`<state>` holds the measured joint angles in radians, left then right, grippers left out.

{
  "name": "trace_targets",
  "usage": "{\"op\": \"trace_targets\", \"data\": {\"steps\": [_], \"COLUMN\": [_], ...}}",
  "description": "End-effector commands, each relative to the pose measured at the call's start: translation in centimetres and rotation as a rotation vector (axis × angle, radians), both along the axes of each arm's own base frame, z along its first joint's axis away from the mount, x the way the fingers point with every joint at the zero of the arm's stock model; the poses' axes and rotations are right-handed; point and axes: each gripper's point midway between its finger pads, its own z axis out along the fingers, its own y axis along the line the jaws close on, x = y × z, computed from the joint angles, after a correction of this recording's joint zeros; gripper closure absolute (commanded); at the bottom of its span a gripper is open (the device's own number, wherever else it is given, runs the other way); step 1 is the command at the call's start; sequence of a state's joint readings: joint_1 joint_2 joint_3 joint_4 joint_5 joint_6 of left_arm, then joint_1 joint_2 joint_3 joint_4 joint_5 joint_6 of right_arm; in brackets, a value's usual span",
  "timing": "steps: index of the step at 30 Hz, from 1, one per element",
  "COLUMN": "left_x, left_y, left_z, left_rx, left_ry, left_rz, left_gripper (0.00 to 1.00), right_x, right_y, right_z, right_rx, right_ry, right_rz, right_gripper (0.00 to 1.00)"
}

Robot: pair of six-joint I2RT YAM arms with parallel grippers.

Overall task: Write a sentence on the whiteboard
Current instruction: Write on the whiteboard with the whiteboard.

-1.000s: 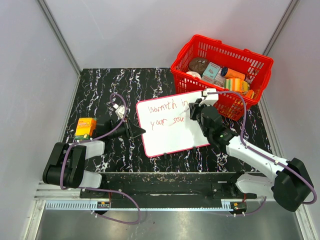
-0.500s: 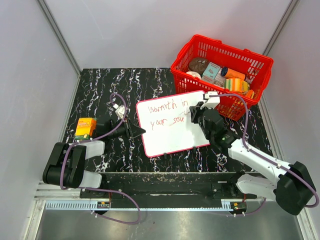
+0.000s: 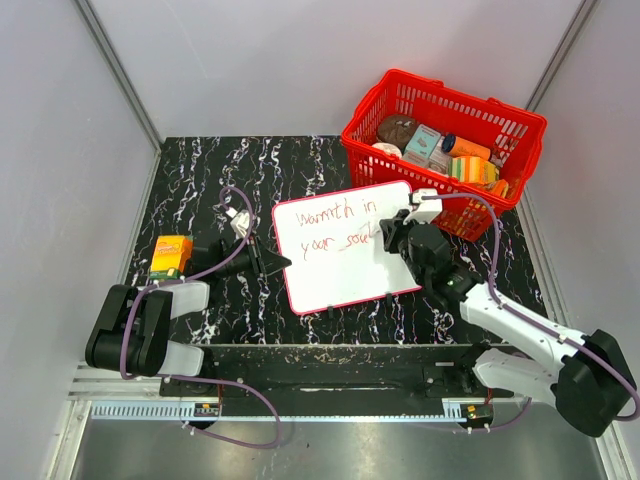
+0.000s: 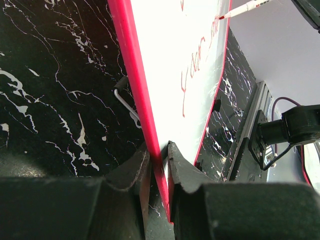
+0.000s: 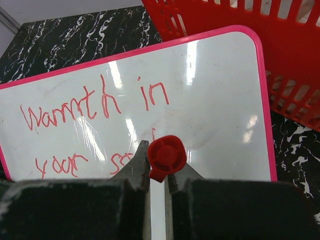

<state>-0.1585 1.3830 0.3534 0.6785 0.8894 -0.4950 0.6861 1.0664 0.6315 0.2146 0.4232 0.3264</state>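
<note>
The whiteboard (image 3: 340, 250), white with a thin red frame, stands tilted on the black marbled table. Red handwriting (image 3: 325, 215) on it reads "Warmth in" over "your soul". My left gripper (image 4: 159, 156) is shut on the whiteboard's left edge (image 4: 145, 120), with one finger on each face. My right gripper (image 5: 159, 167) is shut on a red marker (image 5: 166, 156), seen end-on, with the board (image 5: 210, 105) behind it. In the left wrist view the marker (image 4: 247, 7) tip touches the board at the end of the second line.
A red basket (image 3: 520, 125) with several grocery items stands at the back right, just behind the board; its wall shows in the right wrist view (image 5: 280, 60). A small orange box (image 3: 171, 255) lies at the left. A metal rail (image 4: 247, 150) runs along the table's near edge.
The second line has grown from "your sou" to "your soul". My right gripper with the marker has shifted slightly down. The left arm and board have not moved.
</note>
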Motion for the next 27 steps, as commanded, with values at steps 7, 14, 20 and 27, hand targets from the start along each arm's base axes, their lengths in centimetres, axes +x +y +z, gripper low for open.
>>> {"op": "trace_targets", "data": {"steps": [7,14,20,27], "left_x": [1.2,1.2,1.2,1.2], "left_y": [-0.2,-0.1,-0.1,-0.1], "left_z": [1.2,1.1,1.2,1.2], "left_rx": [0.031,0.031,0.032,0.032], "left_ry": [-0.112,-0.110,-0.113,-0.114], "left_rz": [-0.003,-0.001,0.000,0.000], "left_gripper": [1.00,1.00,1.00,1.00], "right_x": [-0.9,-0.9,-0.7,-0.1], "right_y": [-0.4,-0.8,-1.5,-1.9], "right_z": [-0.4,-0.6,0.1,1.6], "right_rx": [0.021,0.011,0.002,0.010], "right_ry": [0.020,0.021,0.001,-0.035], "right_rz": [0.012,-0.006,-0.037,-0.077], "right_gripper": [1.00,1.00,1.00,1.00]}}
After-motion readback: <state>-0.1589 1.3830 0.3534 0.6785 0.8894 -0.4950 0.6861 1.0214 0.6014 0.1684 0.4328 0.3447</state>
